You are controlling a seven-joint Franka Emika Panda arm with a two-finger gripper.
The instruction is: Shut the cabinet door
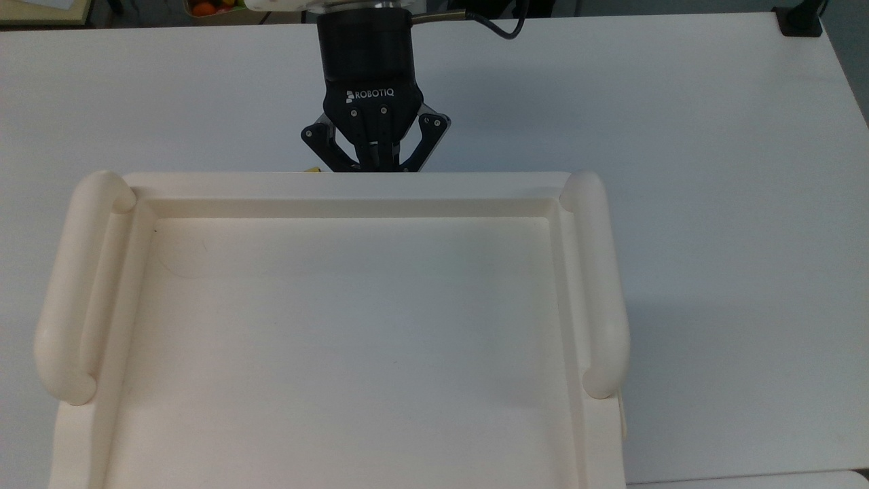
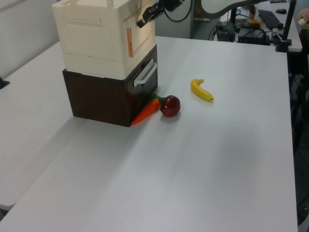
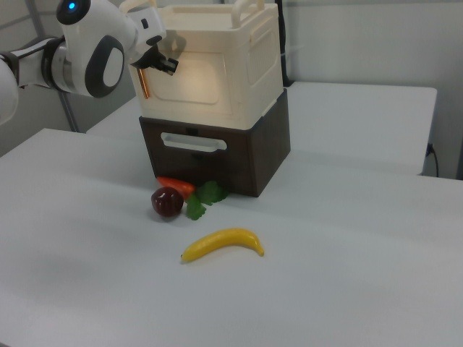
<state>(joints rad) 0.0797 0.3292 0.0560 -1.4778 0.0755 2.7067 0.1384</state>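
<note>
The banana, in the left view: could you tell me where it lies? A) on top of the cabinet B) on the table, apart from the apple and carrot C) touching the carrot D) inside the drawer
B: the banana lies on the bare table, off to the left view's right of the apple and carrot, which sit at the cabinet's foot.

The large cream plastic cabinet (image 2: 99, 38) sits on a dark brown wooden drawer unit (image 2: 111, 94), which stands on the white table (image 2: 217, 159). In the left view, an orange carrot (image 2: 146, 111) lies against the unit's front corner, a dark red apple (image 2: 170, 106) touches its leafy end, and a yellow banana (image 2: 201, 90) lies apart to the right.
</note>
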